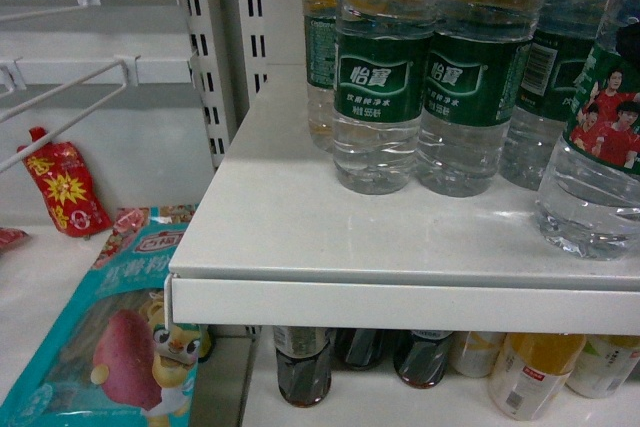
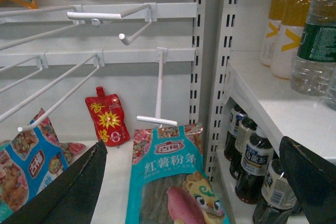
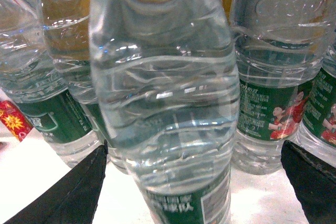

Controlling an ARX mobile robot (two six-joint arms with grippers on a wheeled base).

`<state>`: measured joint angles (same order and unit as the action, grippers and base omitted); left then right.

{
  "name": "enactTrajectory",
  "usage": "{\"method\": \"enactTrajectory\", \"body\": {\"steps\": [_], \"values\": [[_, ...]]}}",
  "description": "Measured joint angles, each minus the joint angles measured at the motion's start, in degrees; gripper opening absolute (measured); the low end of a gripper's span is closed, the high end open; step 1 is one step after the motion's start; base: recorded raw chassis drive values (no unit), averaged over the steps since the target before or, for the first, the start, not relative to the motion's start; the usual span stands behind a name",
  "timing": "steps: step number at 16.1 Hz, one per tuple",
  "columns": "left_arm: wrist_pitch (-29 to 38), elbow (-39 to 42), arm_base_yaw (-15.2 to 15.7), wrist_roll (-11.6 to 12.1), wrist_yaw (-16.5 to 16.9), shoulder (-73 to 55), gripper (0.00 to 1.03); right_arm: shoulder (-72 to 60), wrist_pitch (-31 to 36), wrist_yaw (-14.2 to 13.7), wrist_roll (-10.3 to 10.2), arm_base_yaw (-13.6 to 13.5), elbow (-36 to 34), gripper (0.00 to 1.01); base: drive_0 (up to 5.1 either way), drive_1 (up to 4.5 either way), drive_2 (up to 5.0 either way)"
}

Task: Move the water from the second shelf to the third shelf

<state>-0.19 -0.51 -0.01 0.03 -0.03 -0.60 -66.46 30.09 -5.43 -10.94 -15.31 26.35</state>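
The water bottle (image 3: 163, 103) is standing upright on the white shelf (image 1: 300, 217) among its neighbours, and I'd judge the job is only starting: nothing is lifted yet, and the carry to the other shelf is all ahead.

The right gripper (image 3: 191, 182) is framing it, black fingers (image 3: 73, 192) spread wide on either side with clear gaps, so it is released and not touching the plastic.

The left gripper (image 2: 199, 182) is hanging apart by the peg hooks (image 2: 105, 17), also spread and holding nothing.

The bottle looks thin-walled and clear, ribbed in wavy bands that are catching the light, with a glossy green label (image 3: 189, 198) low down; it is likely giving a little under a squeeze.

The shelf is smooth painted metal with a folded front lip.

Below it, dark bottles (image 1: 303, 362) are standing in a row.
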Motion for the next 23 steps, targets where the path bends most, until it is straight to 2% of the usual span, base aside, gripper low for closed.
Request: {"method": "enactTrajectory", "body": {"steps": [4, 9, 18, 19, 20, 21, 22, 23], "values": [[0.00, 0.00, 0.00, 0.00, 0.00, 0.00, 0.98, 6.34, -4.79, 1.64, 0.00, -0.04, -1.18, 0.98, 0.0, 0.00, 0.0], [0.00, 0.00, 0.00, 0.00, 0.00, 0.00, 0.98, 12.57, -9.94, 2.03, 0.00, -0.07, -2.62, 0.98, 0.0, 0.00, 0.0], [0.00, 0.00, 0.00, 0.00, -0.02, 0.00, 0.98, 29.68, -25.55, 2.60, 0.28, -0.11, -2.75, 0.98, 0.0, 0.00, 0.0], [0.00, 0.00, 0.00, 0.00, 0.00, 0.00, 0.98, 31.12, -19.80, -2.86, 2.23, -1.73, -4.55, 0.92, 0.0, 0.00, 0.0], [0.00, 0.00, 0.00, 0.00, 0.00, 0.00, 0.98, 35.41, -17.49, -8.68, 6.71, -1.66, -7.85, 0.77, 0.0, 0.00, 0.0], [0.00, 0.00, 0.00, 0.00, -0.15, 0.00, 0.98, 38.18, -18.73, -9.49, 8.13, -0.22, -9.68, 0.68, 0.0, 0.00, 0.0], [0.00, 0.00, 0.00, 0.00, 0.00, 0.00, 0.98, 41.53, -20.94, -8.61, 9.38, 1.88, -11.74, 0.54, 0.0, 0.00, 0.0], [0.00, 0.00, 0.00, 0.00, 0.02, 0.00, 0.98, 44.00, -22.45, -6.91, 9.77, 3.28, -12.79, 0.43, 0.0, 0.00, 0.0]]}}
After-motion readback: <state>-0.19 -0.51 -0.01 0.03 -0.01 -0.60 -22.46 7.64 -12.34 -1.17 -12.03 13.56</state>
